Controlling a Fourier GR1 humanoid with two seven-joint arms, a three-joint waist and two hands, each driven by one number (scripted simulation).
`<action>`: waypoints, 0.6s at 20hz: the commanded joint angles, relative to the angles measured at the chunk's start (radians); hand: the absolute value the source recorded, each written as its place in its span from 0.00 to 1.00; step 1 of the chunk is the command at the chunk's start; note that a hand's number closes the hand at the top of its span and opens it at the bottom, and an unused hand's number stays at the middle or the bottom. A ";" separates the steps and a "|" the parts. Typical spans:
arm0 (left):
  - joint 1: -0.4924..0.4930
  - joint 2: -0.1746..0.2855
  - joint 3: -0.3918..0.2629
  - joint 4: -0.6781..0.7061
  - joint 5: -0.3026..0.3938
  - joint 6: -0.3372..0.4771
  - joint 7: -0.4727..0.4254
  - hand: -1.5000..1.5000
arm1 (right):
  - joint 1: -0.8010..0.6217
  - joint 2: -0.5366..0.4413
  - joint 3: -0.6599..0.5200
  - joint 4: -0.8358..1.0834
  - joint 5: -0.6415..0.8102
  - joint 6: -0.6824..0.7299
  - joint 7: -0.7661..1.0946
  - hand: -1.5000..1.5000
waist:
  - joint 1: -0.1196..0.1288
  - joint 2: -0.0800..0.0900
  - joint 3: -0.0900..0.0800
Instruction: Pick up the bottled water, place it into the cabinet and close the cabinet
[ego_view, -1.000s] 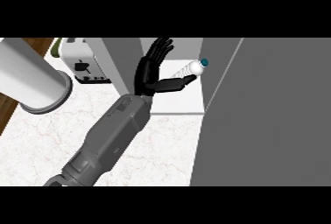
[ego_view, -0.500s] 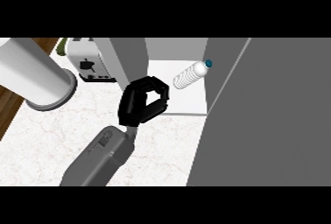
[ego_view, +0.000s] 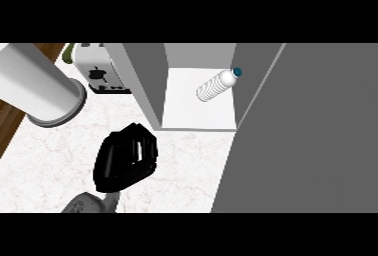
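The bottled water (ego_view: 216, 86) lies on its side on the white floor of the cabinet (ego_view: 198, 114), toward the far right of the opening. Its blue cap points far and right, close to the line of the open door (ego_view: 303, 140). So the placing looks done, and the step in hand is the last one: closing the cabinet.

The left hand (ego_view: 125, 160) is over the table (ego_view: 184, 170), near and to the left of the opening and well apart from the bottle. Its fingers (ego_view: 139, 137) look clenched under the palm and grasp nothing. The right hand does not show.

The door stands swung out along the right side and fills most of the right of the view. The hand is not touching it. The next move, as I judge it, is to bring a hand across to the door's near free edge and swing the panel left over the opening until it meets the cabinet's grey left wall. The bottle could roll, being on its side, so the cap end should be watched as the door comes round.

A toaster (ego_view: 103, 75) and a tall pale cylinder (ego_view: 33, 85) stand at the far left, clear of that path
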 joint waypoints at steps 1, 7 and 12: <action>0.130 0.095 0.044 -0.162 0.007 -0.013 0.023 1.00 | -0.041 0.037 0.100 -0.092 0.065 -0.014 0.104 1.00 | -0.008 0.002 0.000; 0.302 0.145 0.050 -0.264 -0.004 -0.052 -0.044 1.00 | -0.215 0.213 0.230 0.075 0.118 -0.080 0.193 1.00 | 0.002 0.003 -0.001; 0.335 0.214 0.147 -0.299 0.069 -0.122 -0.019 1.00 | -0.351 0.309 0.377 0.165 0.181 -0.132 0.265 1.00 | -0.001 0.002 -0.001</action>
